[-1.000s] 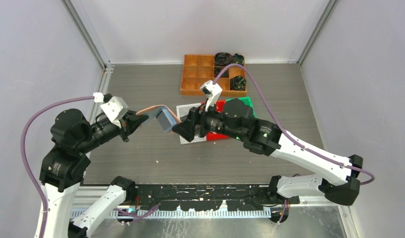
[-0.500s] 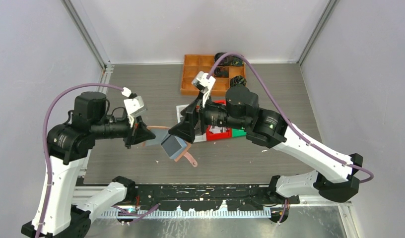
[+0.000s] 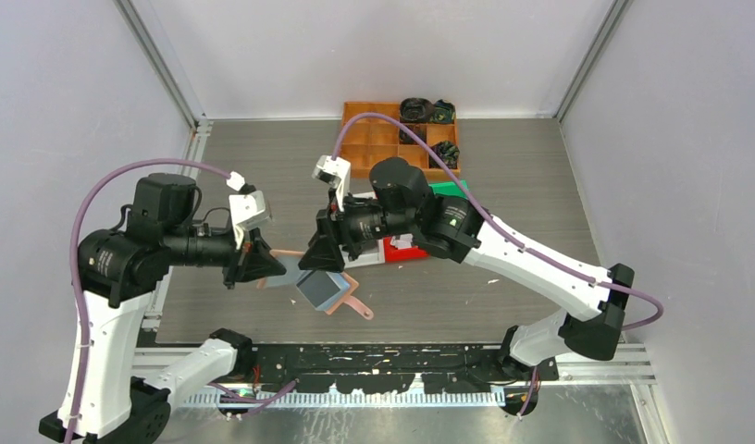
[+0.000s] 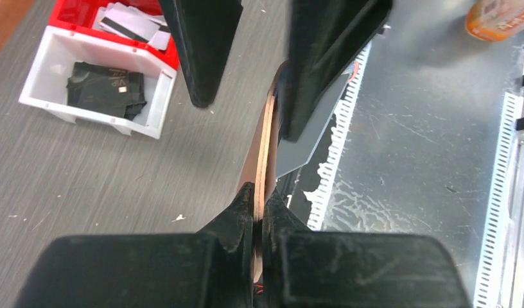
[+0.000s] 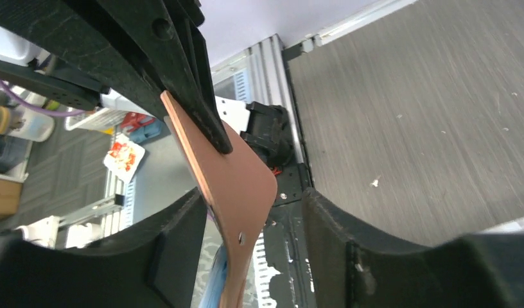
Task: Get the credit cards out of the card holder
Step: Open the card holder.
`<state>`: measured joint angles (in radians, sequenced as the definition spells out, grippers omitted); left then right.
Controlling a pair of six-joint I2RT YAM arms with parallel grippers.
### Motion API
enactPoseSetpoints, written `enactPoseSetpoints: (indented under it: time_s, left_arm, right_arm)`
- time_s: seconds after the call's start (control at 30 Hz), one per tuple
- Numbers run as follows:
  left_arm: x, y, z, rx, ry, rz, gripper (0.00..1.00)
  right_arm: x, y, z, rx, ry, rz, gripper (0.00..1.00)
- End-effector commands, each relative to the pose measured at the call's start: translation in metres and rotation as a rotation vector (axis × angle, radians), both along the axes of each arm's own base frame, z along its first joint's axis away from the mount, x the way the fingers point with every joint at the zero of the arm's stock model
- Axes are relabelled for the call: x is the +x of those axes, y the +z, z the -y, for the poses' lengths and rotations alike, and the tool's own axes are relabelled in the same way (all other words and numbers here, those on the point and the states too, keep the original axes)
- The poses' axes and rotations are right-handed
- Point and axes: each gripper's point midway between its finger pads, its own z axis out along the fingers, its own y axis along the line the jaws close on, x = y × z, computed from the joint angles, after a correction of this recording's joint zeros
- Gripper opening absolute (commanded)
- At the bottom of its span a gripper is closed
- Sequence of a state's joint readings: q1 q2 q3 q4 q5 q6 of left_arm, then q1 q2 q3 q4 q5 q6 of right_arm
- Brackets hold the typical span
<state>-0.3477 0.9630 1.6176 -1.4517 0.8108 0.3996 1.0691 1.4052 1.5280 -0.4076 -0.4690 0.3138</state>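
Left arm (image 3: 124,264) folded inward, left gripper (image 3: 274,268) pinched tight on the card holder (image 3: 344,302), right arm (image 3: 531,264) stretched across, right gripper (image 3: 316,262) angled down-left, jaws parted

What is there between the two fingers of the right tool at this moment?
The card holder: its salmon flap stands in the gap of the open right tool, while the left tool pinches its edge. The right wrist view shows it.
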Motion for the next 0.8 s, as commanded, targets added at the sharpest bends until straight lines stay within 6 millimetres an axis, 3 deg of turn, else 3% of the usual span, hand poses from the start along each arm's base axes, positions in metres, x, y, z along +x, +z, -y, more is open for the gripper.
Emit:
enactPoseSetpoints:
  time_s: [0.0,0.1,0.17,0.2,0.27,0.3,0.37,0.63,0.7,0.77]
  left_arm:
    - [-0.018,0.015,0.006,-0.053,-0.088,-0.009,0.00]
    - [-0.018,0.019,0.008,-0.066,-0.089,-0.014,0.00]
    - [-0.014,0.024,0.011,-0.093,-0.057,-0.026,0.02]
    - [-0.011,0.028,0.012,-0.111,-0.035,-0.024,0.14]
    - [-0.008,0.036,0.016,-0.154,-0.013,-0.011,0.49]
    - [-0.009,0.039,0.017,-0.176,0.002,-0.014,0.59]
    - [-0.009,0.044,0.019,-0.216,0.031,-0.034,0.67]
    - [-0.011,0.045,0.024,-0.337,0.134,-0.124,0.67]
    - [-0.005,0.047,0.022,-0.374,0.189,-0.103,0.61]
    - [0.000,0.054,0.020,-0.420,0.245,-0.083,0.46]
  right_arm:
    - [-0.020,0.036,-0.009,0.139,0.127,-0.020,0.49]
    - [-0.022,0.034,-0.013,0.156,0.152,-0.065,0.13]
    - [-0.019,0.039,-0.010,0.212,0.143,-0.097,0.01]
    - [-0.016,0.045,-0.008,0.263,0.135,-0.103,0.01]
    - [-0.013,0.060,0.005,0.385,0.119,-0.111,0.01]
    - [-0.012,0.067,0.013,0.449,0.106,-0.129,0.01]
    - [-0.011,0.085,0.031,0.587,0.099,-0.109,0.01]
    - [-0.018,0.109,0.051,0.784,0.105,-0.128,0.01]
    - [-0.018,0.110,0.053,0.804,0.097,-0.130,0.01]
    - [-0.017,0.109,0.054,0.805,0.094,-0.134,0.01]
